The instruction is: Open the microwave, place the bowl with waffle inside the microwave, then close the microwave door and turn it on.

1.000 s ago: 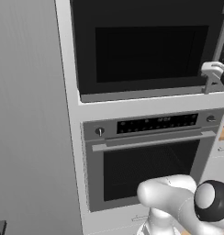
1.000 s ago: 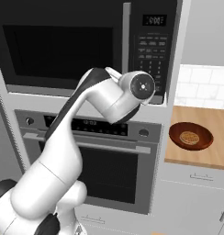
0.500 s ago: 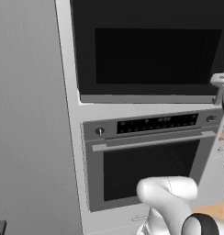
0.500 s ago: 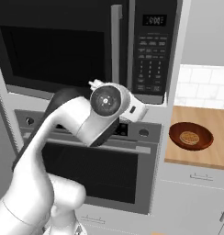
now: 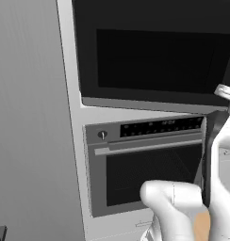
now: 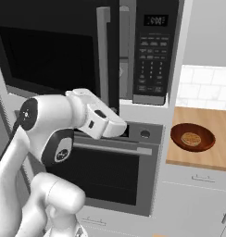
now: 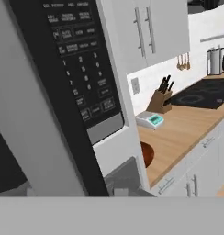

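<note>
Swinging ajar, the microwave door (image 6: 59,51) stands with its upright bar handle (image 6: 103,55) just above the hand (image 6: 116,127); whether its fingers are spread I cannot tell. Well off to the right, the bowl (image 6: 192,137) with waffle (image 6: 191,138) waits on the worktop (image 6: 216,152).

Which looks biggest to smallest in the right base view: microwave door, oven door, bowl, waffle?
1. microwave door
2. oven door, close to it in apparent size, partly hidden by the arm, so unsure
3. bowl
4. waffle, inside the bowl

A wooden counter (image 7: 187,126) runs beneath white upper cabinets (image 7: 153,32) and a white tiled wall (image 6: 205,85).
</note>
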